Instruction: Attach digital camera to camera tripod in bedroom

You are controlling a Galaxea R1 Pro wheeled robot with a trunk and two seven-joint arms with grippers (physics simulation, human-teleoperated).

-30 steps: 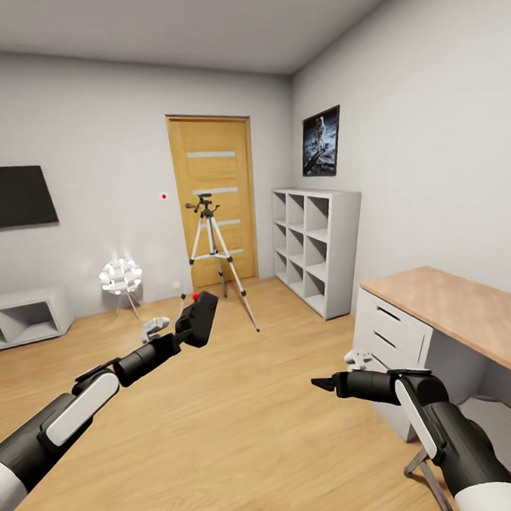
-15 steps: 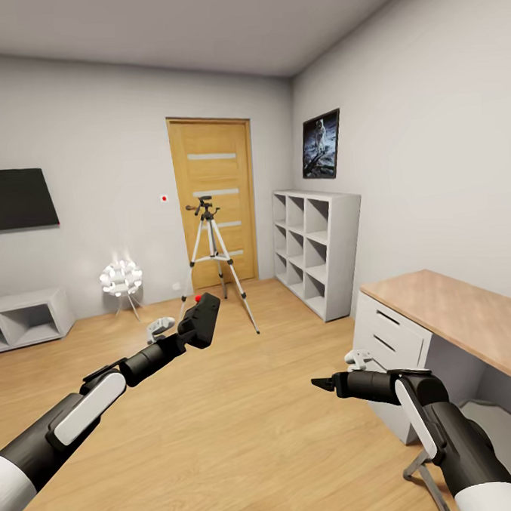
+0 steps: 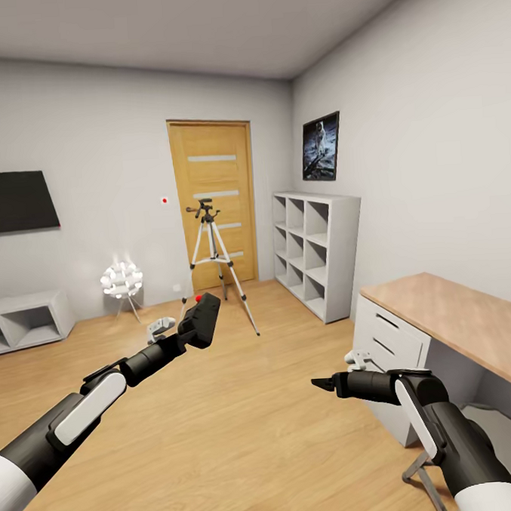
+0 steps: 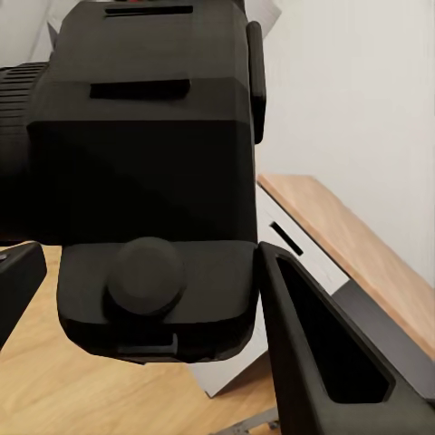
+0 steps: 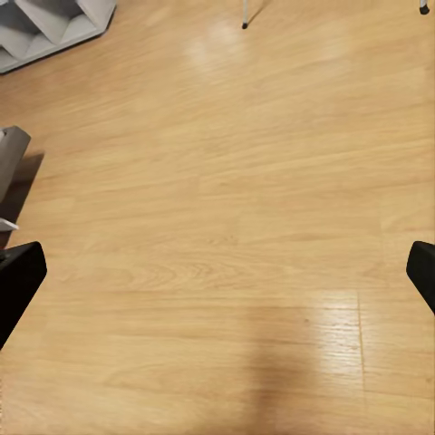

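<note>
Left tool (image 3: pixel 186 329) clamped on camera (image 3: pixel 200 320), raised over wood floor (image 3: pixel 242 407). Right tool (image 3: pixel 322 384) held low beside table (image 3: pixel 456 315), fingers spread apart. No readable writing. Tripod (image 3: pixel 213 264) upright before door (image 3: pixel 214 201), well ahead; lamp (image 3: pixel 122 279), shelf (image 3: pixel 316 250) alongside.
</note>
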